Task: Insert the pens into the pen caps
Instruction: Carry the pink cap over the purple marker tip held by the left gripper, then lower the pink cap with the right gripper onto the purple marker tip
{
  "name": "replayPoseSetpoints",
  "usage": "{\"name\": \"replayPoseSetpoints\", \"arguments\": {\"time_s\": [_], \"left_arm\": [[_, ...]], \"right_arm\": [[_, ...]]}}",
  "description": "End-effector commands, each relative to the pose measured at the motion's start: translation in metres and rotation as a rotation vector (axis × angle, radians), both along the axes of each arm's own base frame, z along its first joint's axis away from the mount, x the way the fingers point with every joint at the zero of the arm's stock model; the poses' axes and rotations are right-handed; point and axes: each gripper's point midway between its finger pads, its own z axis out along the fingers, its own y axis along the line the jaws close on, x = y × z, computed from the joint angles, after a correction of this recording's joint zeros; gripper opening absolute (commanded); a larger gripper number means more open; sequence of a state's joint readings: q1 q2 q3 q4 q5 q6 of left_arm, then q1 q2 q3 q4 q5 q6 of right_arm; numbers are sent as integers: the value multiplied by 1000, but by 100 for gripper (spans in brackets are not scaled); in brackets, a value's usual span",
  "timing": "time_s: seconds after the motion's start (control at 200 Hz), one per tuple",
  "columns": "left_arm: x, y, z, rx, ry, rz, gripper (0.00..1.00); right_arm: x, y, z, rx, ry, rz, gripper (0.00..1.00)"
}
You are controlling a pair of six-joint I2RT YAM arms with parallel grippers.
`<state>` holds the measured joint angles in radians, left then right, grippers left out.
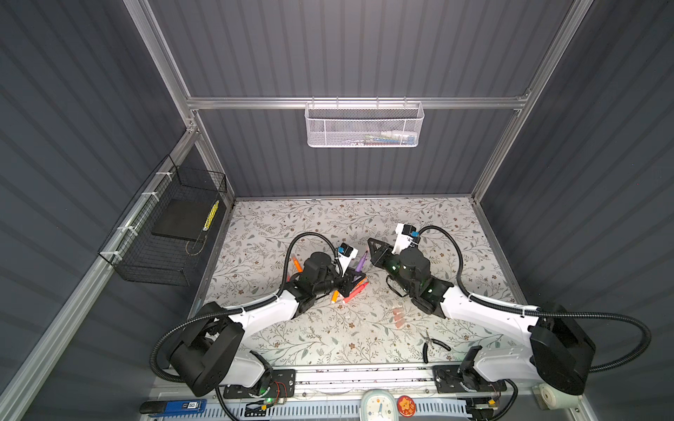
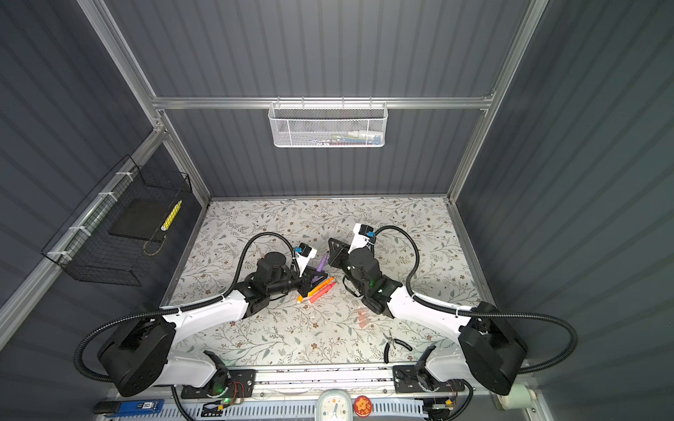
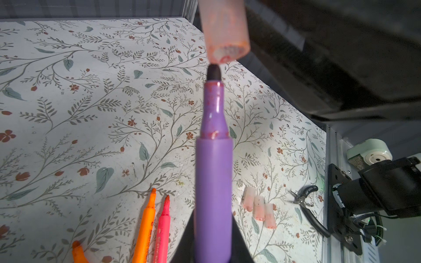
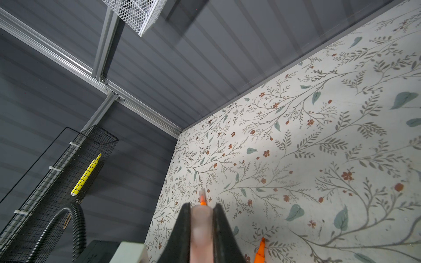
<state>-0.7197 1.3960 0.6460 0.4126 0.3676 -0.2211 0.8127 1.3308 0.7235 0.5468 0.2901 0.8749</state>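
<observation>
Fingers on the left (image 3: 186,248) clamp a red-smudged purple pen (image 3: 214,173); right fingers (image 4: 181,232) pinch a translucent pink cap (image 4: 201,227).

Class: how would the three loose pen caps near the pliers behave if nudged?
The loose pen caps are round tubes lying on their sides, so they would probably roll. Small and translucent, they likely weigh little and skid easily.

White shells (image 1: 262,313), black joints (image 1: 204,350), ribbed black cables (image 1: 308,234), black right tool (image 4: 202,208).
</observation>
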Motion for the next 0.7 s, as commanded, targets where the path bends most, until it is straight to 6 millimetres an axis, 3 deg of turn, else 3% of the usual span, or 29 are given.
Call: {"name": "replayPoseSetpoints", "arguments": {"time_s": [0.0,0.21,0.485,0.695], "left_arm": [[-2,-4,16,-33,-29,-15,0],[0,-4,15,-31,-28,-8,0],[2,-5,12,-30,-4,4,0],[2,-4,14,-53,0,10,0]], "right_arm": [[2,1,5,-7,-13,-13,0],[3,3,3,-9,-7,-11,0],[-10,8,-4,15,-18,34,0],[-20,8,-22,25,-9,40,0]]}}
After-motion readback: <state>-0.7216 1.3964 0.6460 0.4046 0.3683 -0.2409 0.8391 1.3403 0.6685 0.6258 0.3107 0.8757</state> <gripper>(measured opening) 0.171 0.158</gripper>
